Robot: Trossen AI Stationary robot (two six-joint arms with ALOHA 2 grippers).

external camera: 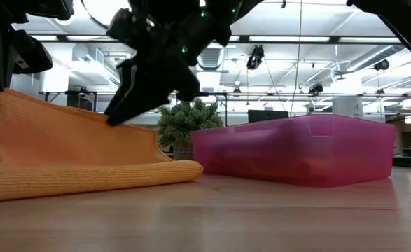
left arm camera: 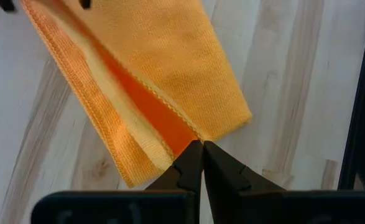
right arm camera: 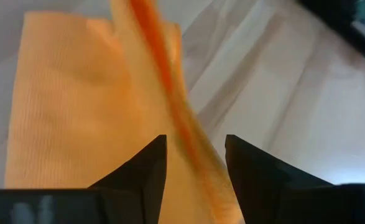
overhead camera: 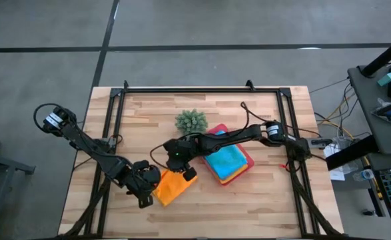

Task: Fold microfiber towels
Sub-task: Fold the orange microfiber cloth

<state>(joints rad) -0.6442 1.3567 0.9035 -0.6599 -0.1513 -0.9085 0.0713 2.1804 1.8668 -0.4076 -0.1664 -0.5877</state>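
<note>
- Towel [overhead camera: 172, 187] lies on the table [overhead camera: 262, 200], between the left gripper [overhead camera: 152, 179] and right gripper [overhead camera: 182, 167].
- Tray [overhead camera: 247, 159] sits right of it, holding stacked towels [overhead camera: 226, 162].
- Plant [overhead camera: 191, 121] stands behind, just left of the tray.

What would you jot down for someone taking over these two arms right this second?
Left gripper: shut, pinching the orange towel at its edge.
Right gripper: open, fingers astride a raised fold of that towel.
Orange towel lies partly folded on the table, near the front.
Blue towel tops a stack on the pink tray; those look done.
Left: finish the orange fold and stack it.
</note>
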